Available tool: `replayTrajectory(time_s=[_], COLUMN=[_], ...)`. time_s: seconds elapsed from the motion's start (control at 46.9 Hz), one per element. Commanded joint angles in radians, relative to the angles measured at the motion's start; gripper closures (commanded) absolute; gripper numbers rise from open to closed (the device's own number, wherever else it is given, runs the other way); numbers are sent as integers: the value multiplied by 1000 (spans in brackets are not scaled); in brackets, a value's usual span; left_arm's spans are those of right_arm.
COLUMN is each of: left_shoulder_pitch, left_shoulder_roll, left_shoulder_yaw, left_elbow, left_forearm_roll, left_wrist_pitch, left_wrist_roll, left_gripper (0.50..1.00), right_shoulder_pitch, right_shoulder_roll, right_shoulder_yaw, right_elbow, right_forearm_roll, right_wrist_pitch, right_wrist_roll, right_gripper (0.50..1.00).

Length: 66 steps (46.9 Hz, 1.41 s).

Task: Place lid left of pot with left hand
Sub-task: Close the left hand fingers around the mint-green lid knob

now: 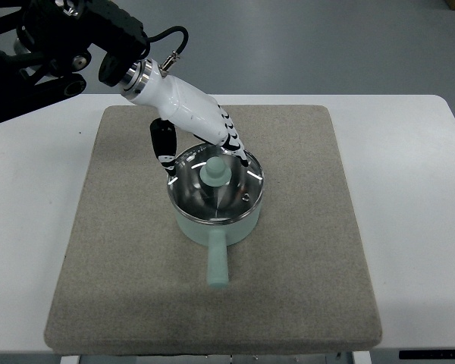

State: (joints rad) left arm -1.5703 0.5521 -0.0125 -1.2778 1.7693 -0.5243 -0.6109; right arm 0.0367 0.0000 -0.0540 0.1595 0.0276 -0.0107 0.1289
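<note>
A mint-green pot (216, 227) stands in the middle of the grey mat (121, 288), its handle (217, 265) pointing toward the near edge. A glass lid (243, 189) with a mint knob (214, 171) sits on the pot. My left hand (205, 158), white with black-tipped fingers, comes in from the upper left and hovers over the far side of the lid. Its thumb (164, 148) hangs down at the lid's left rim and its fingers (233, 144) reach over the far rim just behind the knob. The fingers are spread and hold nothing.
The mat lies on a white table (409, 227). Bare mat stretches left of the pot (114, 205) and right of it. The black arm links (53, 45) fill the upper left corner.
</note>
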Motion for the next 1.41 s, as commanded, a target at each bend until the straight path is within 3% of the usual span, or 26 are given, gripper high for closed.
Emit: replayTrajectory(time_s=[0.0,0.64,0.832,1.173,1.259,1.323,1.387], left_shoulder_pitch=[6,29,56,58,58,58,58], left_shoulder_roll=[0,-1,-15,-23,-23,-23,-21], left_shoulder_yaw=[0,-3,-1,-1,2,2,2], left_elbow=[5,8,15,23,23,23,23], left_forearm_roll=[1,-10,-8,-8,-7,-4,-4], left_wrist_pitch=[23,47,115,116,116,116,116], left_wrist_roll=[0,0,0,0,0,0,0], left_gripper=[510,519,523,521,540,623,634], right_shoulder_pitch=[0,0,0,0,0,0,-1], right_shoulder_roll=[0,0,0,0,0,0,0], right_shoulder_yaw=[0,0,0,0,0,0,0], right_elbow=[0,0,0,0,0,0,0], right_forearm_roll=[0,0,0,0,0,0,0], right_wrist_pitch=[0,0,0,0,0,0,0], right_wrist_roll=[0,0,0,0,0,0,0], right_gripper=[576,576,576,576,576,576,576])
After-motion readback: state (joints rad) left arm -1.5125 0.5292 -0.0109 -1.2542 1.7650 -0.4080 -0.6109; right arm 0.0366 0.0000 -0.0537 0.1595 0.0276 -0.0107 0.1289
